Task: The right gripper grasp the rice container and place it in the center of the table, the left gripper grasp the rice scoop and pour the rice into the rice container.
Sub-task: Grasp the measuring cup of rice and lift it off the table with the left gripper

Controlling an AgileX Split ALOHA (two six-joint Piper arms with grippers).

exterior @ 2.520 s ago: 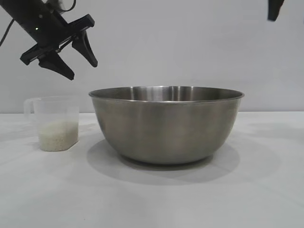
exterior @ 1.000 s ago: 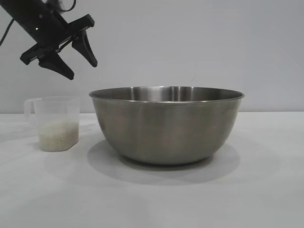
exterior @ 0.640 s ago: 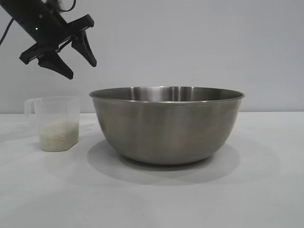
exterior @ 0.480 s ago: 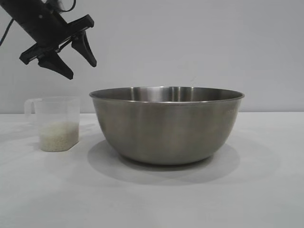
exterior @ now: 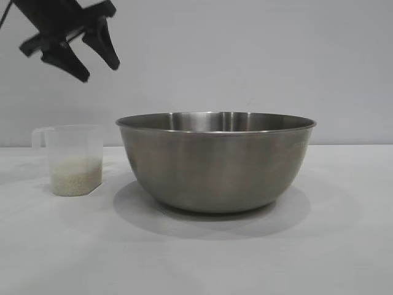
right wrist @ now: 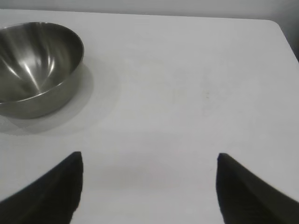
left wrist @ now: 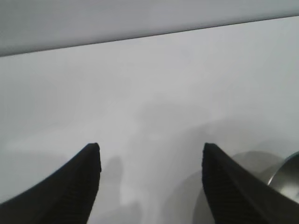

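Bowl part looks done: the big brushed-steel rice container (exterior: pixel 216 161) sits mid-bench (exterior: pixel 196 258), but the little clear plastic rice scoop (exterior: pixel 72 160) stands untouched just beside it, upright, mouth up, rice (exterior: pixel 75 176) inside, with the left gripper (exterior: pixel 86 55) high above, jaws apart and empty.

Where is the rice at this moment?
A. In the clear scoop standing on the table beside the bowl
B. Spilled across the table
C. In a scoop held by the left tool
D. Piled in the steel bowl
A: the rice fills the bottom of the rice scoop, which stands upright on the table beside the rice container, while the left tool hangs open and empty above.
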